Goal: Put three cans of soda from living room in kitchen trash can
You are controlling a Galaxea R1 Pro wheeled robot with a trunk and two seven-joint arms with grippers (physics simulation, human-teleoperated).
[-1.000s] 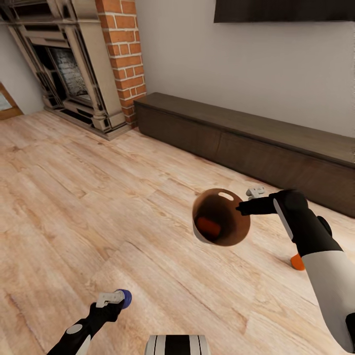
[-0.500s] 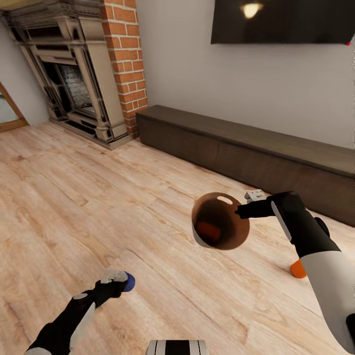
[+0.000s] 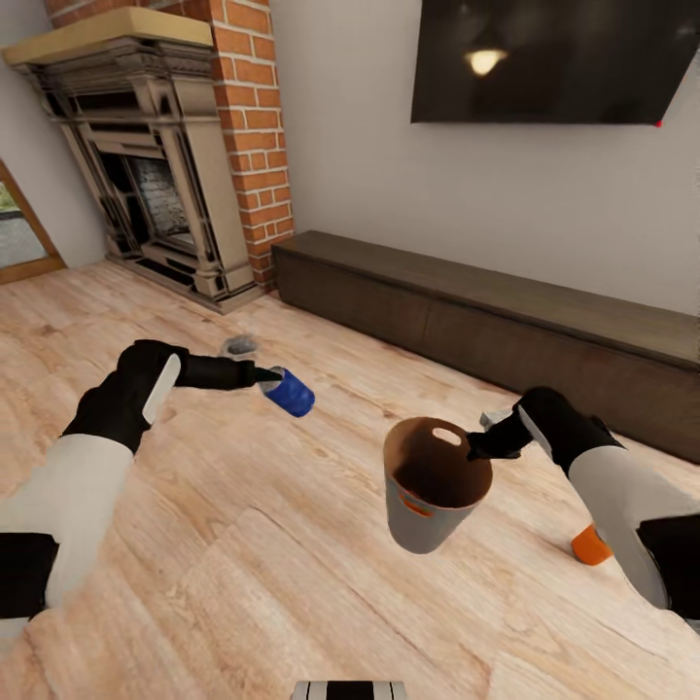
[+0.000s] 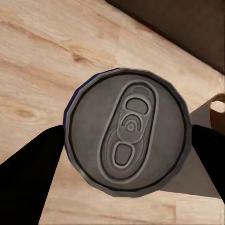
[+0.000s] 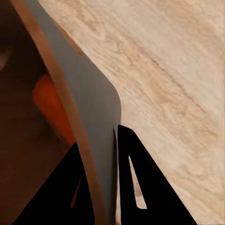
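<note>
My left gripper (image 3: 275, 381) is shut on the dark blue soda can (image 3: 290, 392), holding it in the air to the left of the bin and a little higher. The can's silver top (image 4: 127, 133) faces the left wrist camera between the two black fingers (image 4: 28, 180). My right gripper (image 3: 483, 443) is shut on the rim of the grey trash can (image 3: 424, 506), held above the floor with its mouth up. Its fingers (image 5: 136, 187) clamp the bin wall (image 5: 96, 103). One orange can (image 5: 49, 105) lies inside. Another orange can (image 3: 589, 544) stands on the floor by my right forearm.
A long dark low cabinet (image 3: 506, 311) runs along the wall under a black TV (image 3: 544, 58). The brick column (image 3: 255, 117) and fireplace (image 3: 146, 185) stand at the back left. Light wood floor (image 3: 243, 544) spreads around me.
The left arm has lifted the blue can from low near my base up to bin height. The bin has turned from tilted toward me to nearly upright. The head view has tilted upward.
</note>
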